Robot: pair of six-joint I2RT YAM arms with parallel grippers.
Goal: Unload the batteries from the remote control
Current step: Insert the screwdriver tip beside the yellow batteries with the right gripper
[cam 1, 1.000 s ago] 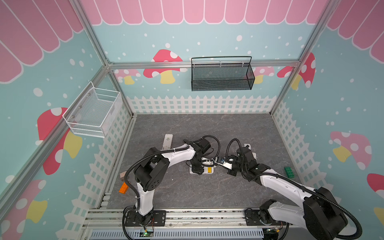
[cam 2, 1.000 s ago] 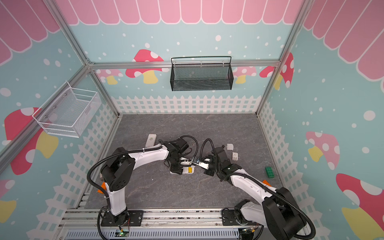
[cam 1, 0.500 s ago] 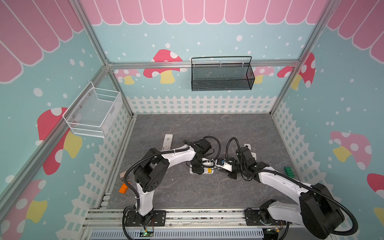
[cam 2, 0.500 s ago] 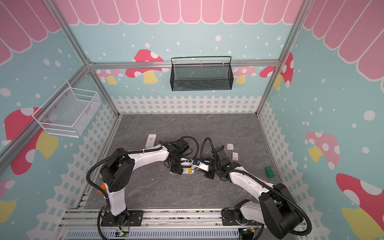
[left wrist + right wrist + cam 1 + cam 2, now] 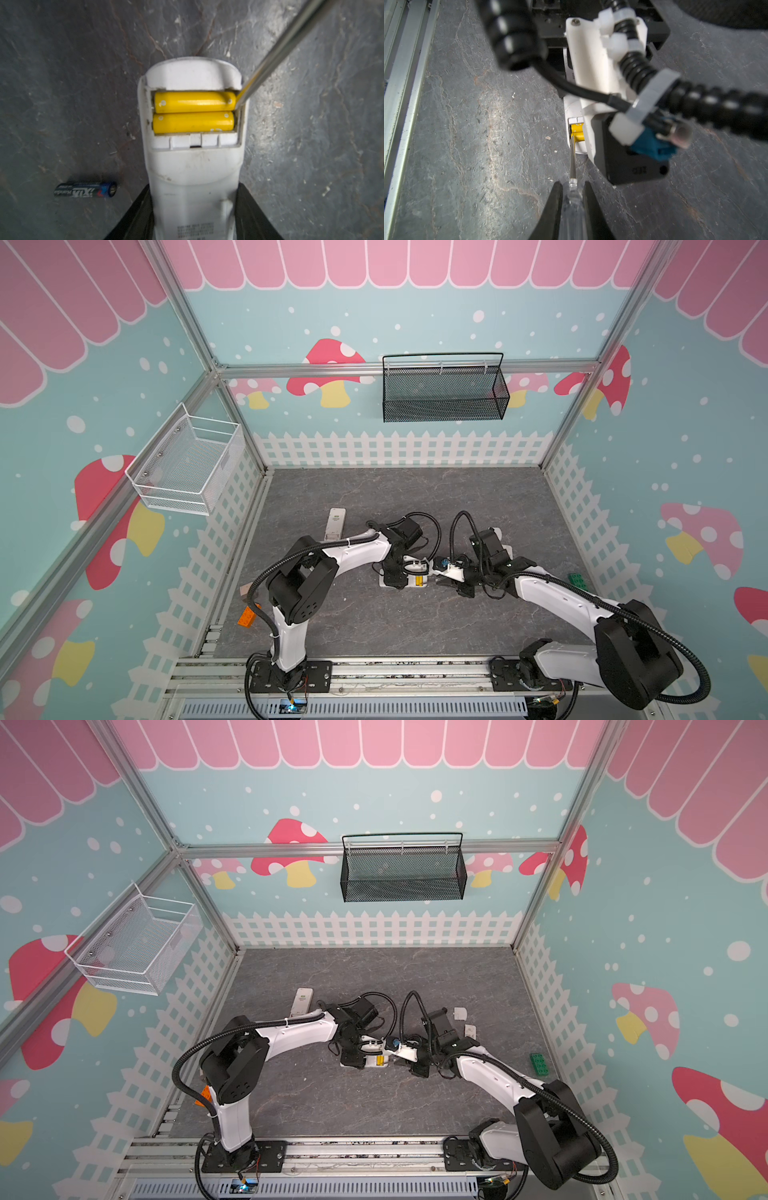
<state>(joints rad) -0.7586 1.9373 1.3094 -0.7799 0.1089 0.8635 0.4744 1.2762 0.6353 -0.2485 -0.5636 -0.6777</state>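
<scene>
Black mesh basket [image 5: 442, 406] hung on back wall, white wire basket [image 5: 187, 472] on left wall, green brick [image 5: 578, 583] by right fence, orange brick [image 5: 246, 617] and tan block [image 5: 245, 591] at tabletop's left edge, clear-handled screwdriver [image 5: 572, 201] angled low, grey stone-look tabletop [image 5: 374, 622].

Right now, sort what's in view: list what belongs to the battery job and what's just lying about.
Job: remote, yellow batteries, black battery, screwdriver.
Lying about: green block, orange block, black basket, white basket.

Black battery [image 5: 85, 189]: white brand lettering, blurred, unreadable; remote control [image 5: 194, 178]: small print block, illegible
</scene>
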